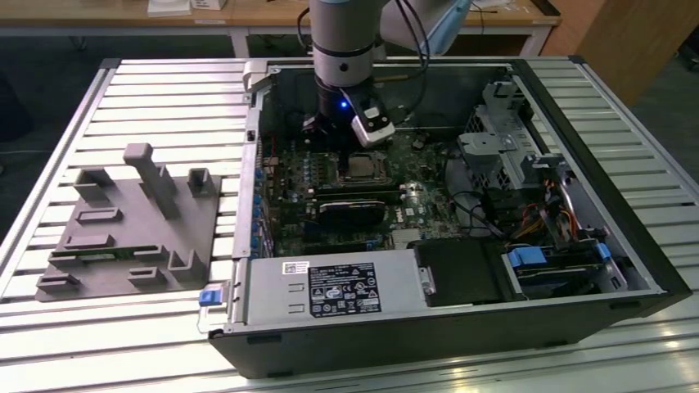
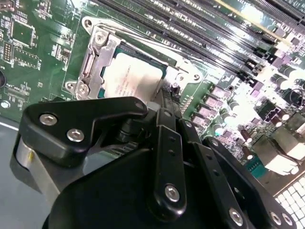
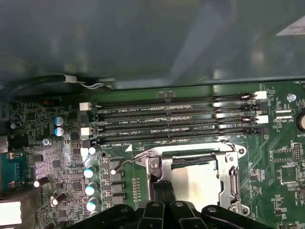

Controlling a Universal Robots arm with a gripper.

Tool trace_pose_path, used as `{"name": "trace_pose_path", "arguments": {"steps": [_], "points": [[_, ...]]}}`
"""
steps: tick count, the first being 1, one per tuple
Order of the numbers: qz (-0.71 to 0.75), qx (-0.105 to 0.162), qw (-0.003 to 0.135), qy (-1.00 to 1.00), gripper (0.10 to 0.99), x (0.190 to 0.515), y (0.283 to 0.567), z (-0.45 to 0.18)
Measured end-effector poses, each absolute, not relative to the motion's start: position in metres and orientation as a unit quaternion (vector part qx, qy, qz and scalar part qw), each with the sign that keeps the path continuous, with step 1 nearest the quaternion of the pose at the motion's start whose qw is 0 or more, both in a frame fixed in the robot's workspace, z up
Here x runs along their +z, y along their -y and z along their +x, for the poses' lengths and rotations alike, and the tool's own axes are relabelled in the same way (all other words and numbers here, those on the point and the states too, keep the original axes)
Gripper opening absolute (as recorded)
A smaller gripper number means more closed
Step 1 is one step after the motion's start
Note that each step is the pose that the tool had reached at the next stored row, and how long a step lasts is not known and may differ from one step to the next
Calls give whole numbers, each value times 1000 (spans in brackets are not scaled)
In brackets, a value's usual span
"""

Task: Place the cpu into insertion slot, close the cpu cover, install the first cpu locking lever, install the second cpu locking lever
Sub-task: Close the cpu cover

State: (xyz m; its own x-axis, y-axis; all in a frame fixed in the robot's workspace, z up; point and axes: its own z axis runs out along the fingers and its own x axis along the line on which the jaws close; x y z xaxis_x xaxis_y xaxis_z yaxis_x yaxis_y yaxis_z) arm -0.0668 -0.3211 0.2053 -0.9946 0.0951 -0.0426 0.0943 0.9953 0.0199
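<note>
**Cpu seated under its cover, jaws at the socket's edge**

In the exterior view an open computer case (image 1: 437, 348) is seen lying on a slatted metal table (image 1: 175, 98), with a grey moulded fixture (image 1: 131, 221) set on the table at the exterior view's left. The arm is lowered into the far half of the case, above the green motherboard (image 3: 281, 157).

The cpu (image 3: 198, 180) is found in the insertion slot (image 3: 153, 164), its pale metal face shown through the square window of the cpu cover (image 3: 190, 158). The cover is laid down flat over the chip. A thin wire locking lever (image 3: 125, 163) is seen bent outward from one corner of the socket; whether it is latched cannot be told.

The gripper (image 3: 163, 191) is held low at the edge of the socket beside that lever. In the first wrist view the jaws are seen drawn close together; nothing is pinched between them.

Four long black memory slots (image 3: 171, 119) are laid just beyond the socket. A black graphics card (image 1: 349, 211) is seated nearer, with another row of memory slots between it and the socket.
</note>
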Motion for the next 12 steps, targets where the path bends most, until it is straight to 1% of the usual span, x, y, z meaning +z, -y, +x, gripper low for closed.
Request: {"name": "trace_pose_path", "arguments": {"steps": [1, 2, 5, 12], "points": [[47, 9, 22, -999, 106, 205, 321, -67], [47, 8, 21, -999, 106, 196, 321, -67], [47, 8, 21, -999, 106, 196, 322, -68], [47, 9, 22, -999, 106, 217, 321, -67]]}}
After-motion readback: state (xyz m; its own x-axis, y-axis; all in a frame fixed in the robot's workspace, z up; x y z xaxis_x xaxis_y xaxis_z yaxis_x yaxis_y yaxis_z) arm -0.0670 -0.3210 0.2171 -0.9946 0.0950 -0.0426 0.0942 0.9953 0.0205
